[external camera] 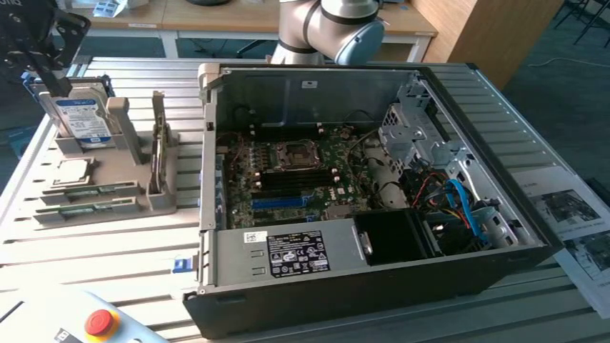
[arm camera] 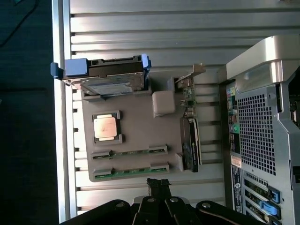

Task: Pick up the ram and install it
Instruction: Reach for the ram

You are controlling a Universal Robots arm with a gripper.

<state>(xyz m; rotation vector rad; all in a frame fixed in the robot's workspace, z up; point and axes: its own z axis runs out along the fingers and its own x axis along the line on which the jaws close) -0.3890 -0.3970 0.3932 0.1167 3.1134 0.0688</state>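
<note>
1. Ram pair, ext. view: inner ram stick (external camera: 91,191) & outer ram stick (external camera: 86,209) flat in slots of grey holder (external camera: 133,204), left-centre of frame, just below processor (external camera: 73,171).
2. Same view: gripper (external camera: 53,75) at upper left of frame, over upright hard drive (external camera: 81,118), well apart from both sticks.
3. Open PC case (external camera: 381,286) centre-right w/ motherboard (external camera: 296,179) inside; robot arm (external camera: 333,25) at top centre; red e-stop (external camera: 100,321) at bottom left.
4. Wrist view: inner ram stick (arm camera: 129,153) next to processor (arm camera: 106,127); outer ram stick (arm camera: 131,171) parallel to it, along holder (arm camera: 140,131) edge nearest gripper.
5. Gripper (arm camera: 158,182) tips pressed together, pinching nothing, well away from both sticks.
6. Hard drive (arm camera: 110,79) at holder's opposite end from sticks; PC case (arm camera: 262,131) rear panel beside holder.
</note>
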